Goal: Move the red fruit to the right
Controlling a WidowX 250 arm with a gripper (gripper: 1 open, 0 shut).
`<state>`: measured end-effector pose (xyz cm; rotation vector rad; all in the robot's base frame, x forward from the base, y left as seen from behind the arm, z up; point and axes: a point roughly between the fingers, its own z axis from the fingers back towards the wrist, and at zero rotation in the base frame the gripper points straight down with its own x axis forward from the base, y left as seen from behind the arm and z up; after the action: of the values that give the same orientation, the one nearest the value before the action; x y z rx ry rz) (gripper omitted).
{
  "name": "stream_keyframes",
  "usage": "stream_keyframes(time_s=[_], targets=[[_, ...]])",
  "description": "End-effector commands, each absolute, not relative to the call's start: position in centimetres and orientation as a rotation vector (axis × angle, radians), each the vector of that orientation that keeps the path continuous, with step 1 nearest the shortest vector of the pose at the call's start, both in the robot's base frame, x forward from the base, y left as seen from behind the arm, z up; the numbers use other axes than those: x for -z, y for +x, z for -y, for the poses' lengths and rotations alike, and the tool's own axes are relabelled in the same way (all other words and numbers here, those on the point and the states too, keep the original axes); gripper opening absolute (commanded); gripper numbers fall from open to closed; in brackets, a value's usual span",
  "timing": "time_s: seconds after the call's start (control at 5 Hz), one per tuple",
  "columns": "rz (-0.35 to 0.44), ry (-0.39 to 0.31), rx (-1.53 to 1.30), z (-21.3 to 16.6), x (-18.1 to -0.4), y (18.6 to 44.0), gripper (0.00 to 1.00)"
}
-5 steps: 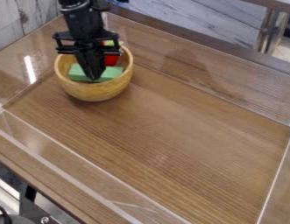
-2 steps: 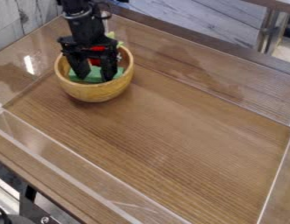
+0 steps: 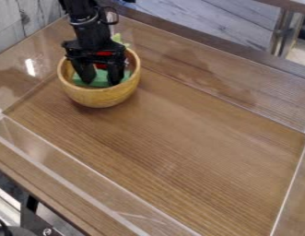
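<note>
A tan bowl (image 3: 105, 96) stands at the back left of the wooden table. Inside it lies a flat green block (image 3: 90, 83), and a small patch of the red fruit (image 3: 101, 62) shows just behind it, mostly hidden by the hand. My black gripper (image 3: 98, 74) points straight down into the bowl. It is open, with one finger on each side of the bowl's contents, and holds nothing.
Clear plastic walls (image 3: 31, 138) rim the wooden table (image 3: 192, 129). The bowl sits close to the left wall. A metal leg (image 3: 284, 37) of another table stands at the back right, beyond the far wall.
The gripper was already open down in the bowl a second ago. It has hardly moved since.
</note>
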<state>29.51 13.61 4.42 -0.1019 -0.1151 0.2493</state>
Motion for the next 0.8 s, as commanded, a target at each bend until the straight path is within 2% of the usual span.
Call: stream_keyframes(time_s=[0.0, 0.2, 0.6], targets=[[0.116, -0.099, -0.234, -14.0, -4.4, 30.3, 0.0], [0.116, -0.106, -0.218, -14.4, -4.8, 30.8, 1.0], [0.112, -0.108, -0.165, -11.9, -4.0, 32.1, 1.0]])
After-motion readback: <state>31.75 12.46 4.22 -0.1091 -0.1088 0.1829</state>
